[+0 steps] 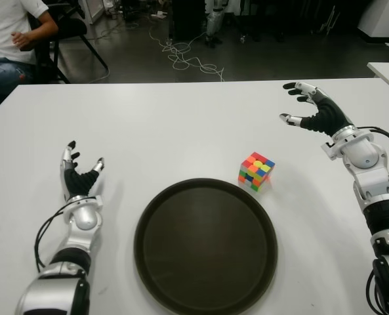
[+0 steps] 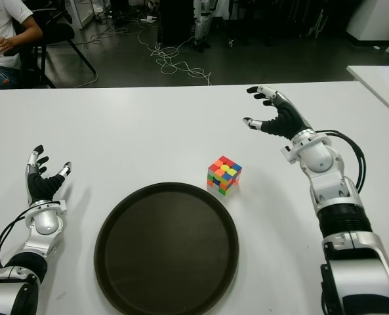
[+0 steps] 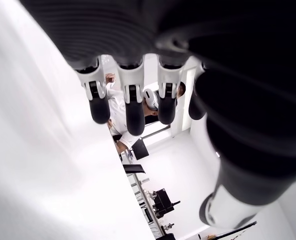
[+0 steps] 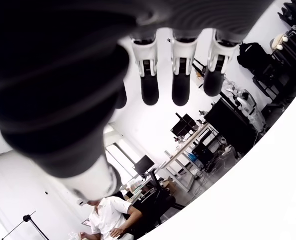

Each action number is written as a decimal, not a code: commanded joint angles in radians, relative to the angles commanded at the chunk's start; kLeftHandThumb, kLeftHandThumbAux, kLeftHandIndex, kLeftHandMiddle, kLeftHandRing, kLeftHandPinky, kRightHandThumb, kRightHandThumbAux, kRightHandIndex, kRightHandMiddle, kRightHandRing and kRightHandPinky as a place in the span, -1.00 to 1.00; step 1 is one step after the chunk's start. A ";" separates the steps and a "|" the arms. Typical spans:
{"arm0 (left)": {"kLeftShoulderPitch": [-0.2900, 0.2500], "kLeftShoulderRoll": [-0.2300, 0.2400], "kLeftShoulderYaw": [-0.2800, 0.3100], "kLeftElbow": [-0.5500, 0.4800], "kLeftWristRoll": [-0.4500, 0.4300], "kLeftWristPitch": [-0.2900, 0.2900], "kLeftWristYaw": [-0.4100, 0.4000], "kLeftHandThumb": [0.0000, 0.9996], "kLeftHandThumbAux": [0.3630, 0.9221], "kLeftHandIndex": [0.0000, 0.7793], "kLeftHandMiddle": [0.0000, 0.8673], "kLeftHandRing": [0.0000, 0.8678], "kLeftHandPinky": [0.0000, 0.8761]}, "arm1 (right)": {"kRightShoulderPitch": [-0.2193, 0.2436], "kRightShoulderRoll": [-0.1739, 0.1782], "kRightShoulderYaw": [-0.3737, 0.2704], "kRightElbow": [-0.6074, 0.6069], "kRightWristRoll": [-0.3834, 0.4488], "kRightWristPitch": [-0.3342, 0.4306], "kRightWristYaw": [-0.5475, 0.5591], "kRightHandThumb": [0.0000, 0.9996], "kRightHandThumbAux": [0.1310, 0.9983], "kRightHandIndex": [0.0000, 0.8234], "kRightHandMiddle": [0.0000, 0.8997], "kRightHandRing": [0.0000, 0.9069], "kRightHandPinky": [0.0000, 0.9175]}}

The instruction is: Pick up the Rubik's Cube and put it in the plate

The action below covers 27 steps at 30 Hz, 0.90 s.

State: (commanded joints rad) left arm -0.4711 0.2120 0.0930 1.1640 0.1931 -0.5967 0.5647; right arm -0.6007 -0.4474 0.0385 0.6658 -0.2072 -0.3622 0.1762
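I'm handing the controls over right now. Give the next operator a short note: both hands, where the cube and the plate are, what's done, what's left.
Left hand: open, holding nothing, to the left of the plate.
Right hand: open, holding nothing, out past the cube and to its right, not touching it.
Cube: on the white table, just off the plate's far right rim.
Plate: dark, round, nothing in it, centred in front of the robot.
Done: nothing yet.
Left: grasp the cube, likely with the right hand, lift it, and set it in the plate.

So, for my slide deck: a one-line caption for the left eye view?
Cube on the table beside the empty plate; right hand open beyond it, left hand open.
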 joint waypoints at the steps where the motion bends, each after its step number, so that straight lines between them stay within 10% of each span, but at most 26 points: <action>1: 0.000 0.000 0.000 0.000 0.001 0.000 0.000 -1.00 0.48 -0.76 -0.72 -0.70 -0.69 | 0.001 -0.001 0.001 0.000 -0.002 0.001 -0.002 -0.22 0.58 -0.52 -0.60 -0.69 -0.81; 27: -0.006 0.001 -0.006 0.007 0.011 0.018 0.013 -1.00 0.49 -0.76 -0.74 -0.74 -0.76 | 0.189 0.019 0.041 -0.415 -0.049 0.165 0.026 -0.76 0.43 -0.96 -0.89 -0.92 -0.94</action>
State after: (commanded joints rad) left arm -0.4771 0.2131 0.0869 1.1706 0.2036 -0.5791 0.5775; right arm -0.4113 -0.4285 0.0790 0.2507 -0.2561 -0.1967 0.2019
